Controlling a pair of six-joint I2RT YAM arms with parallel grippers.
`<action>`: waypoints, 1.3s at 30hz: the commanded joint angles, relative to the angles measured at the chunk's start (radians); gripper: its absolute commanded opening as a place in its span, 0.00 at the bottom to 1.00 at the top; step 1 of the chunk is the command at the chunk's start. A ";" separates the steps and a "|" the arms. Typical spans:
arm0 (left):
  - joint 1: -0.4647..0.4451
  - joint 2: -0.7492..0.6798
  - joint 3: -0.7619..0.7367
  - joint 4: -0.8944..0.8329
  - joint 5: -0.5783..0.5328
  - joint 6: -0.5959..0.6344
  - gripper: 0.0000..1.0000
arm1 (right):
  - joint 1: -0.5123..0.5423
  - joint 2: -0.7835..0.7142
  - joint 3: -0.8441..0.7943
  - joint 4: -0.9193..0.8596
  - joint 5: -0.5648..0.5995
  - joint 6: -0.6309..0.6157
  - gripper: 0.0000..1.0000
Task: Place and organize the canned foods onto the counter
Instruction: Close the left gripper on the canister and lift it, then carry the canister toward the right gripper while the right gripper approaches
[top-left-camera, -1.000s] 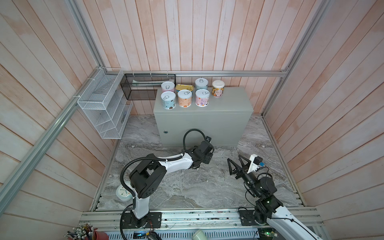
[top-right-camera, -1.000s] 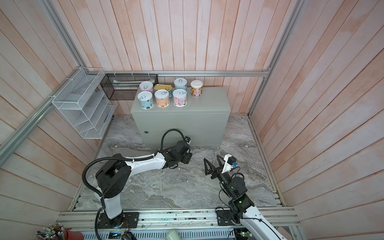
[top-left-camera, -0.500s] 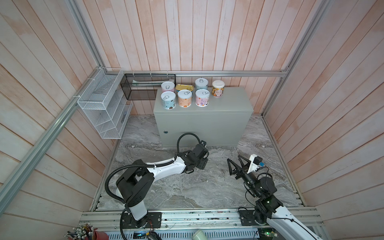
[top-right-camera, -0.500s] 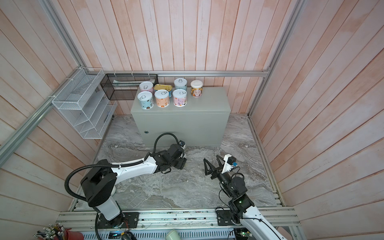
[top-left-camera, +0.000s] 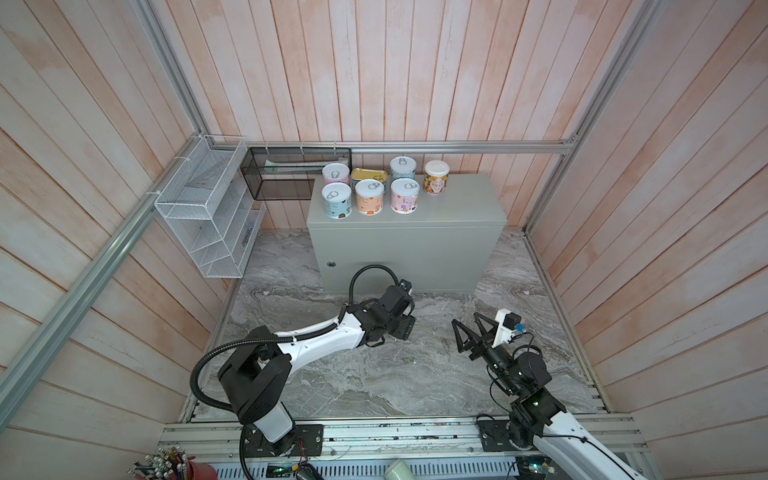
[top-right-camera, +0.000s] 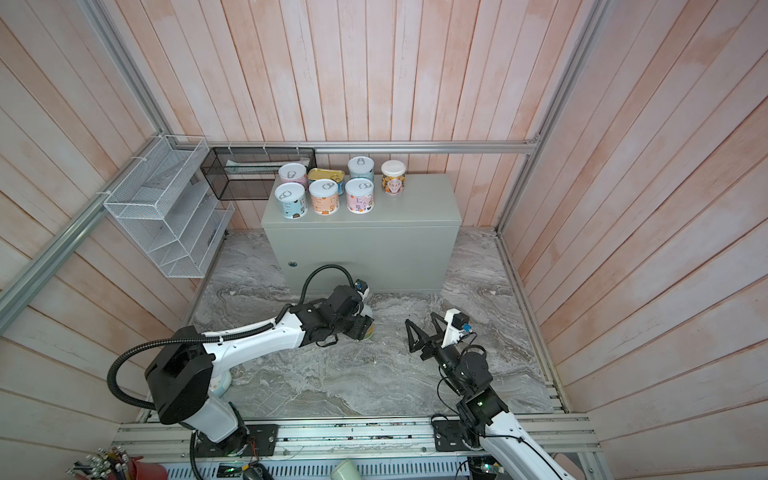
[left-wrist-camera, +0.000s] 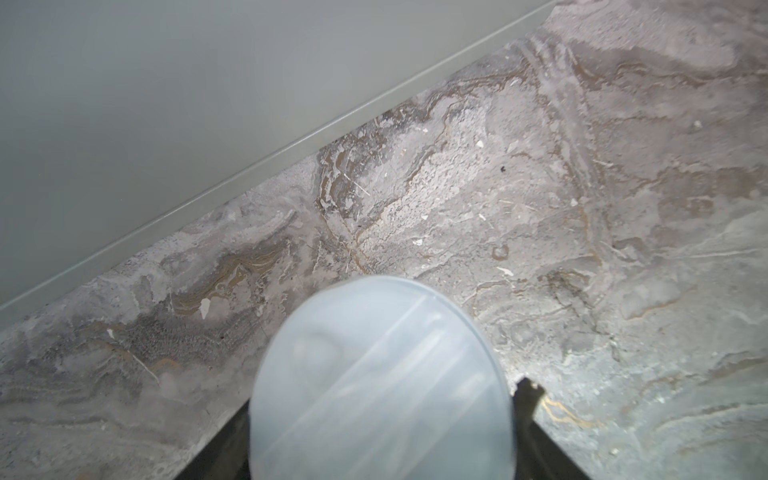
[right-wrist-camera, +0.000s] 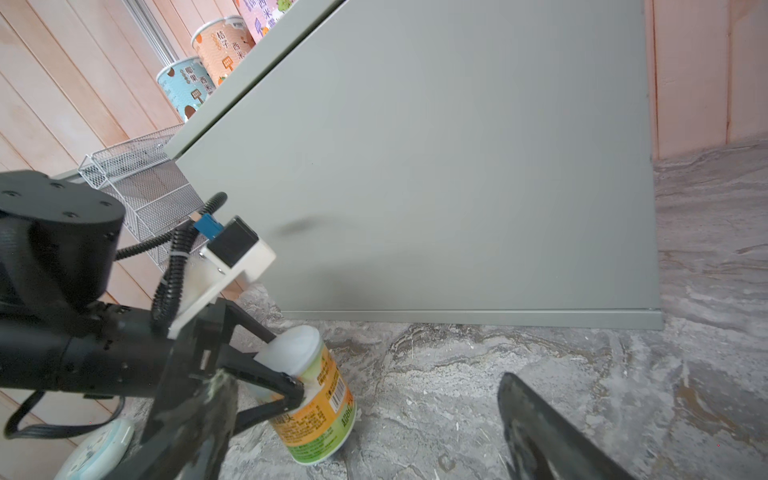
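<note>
Clamping the white-lidded top of the orange-green can (right-wrist-camera: 320, 407), the left pincer (right-wrist-camera: 286, 365) has its jaws partly closed on it, low over the marble floor (top-left-camera: 374, 374). The front of the grey-green counter (top-left-camera: 415, 249) stands just beyond its fingertips. Well apart to that pincer's right, the right pincer (top-left-camera: 465, 319) hangs spread wide, holding nothing. Seven more cans (top-left-camera: 369, 197) stand on the counter's top, above and beyond both pincers.
</note>
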 joint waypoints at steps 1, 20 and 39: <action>0.027 -0.060 0.040 0.040 0.045 -0.020 0.65 | 0.018 0.042 -0.041 -0.019 -0.023 -0.037 0.97; 0.075 -0.176 0.075 -0.096 0.162 -0.037 0.63 | 0.318 0.470 0.092 0.182 0.174 -0.143 0.95; 0.039 -0.127 0.117 -0.168 0.284 -0.016 0.63 | 0.378 0.626 0.136 0.307 0.168 -0.174 0.94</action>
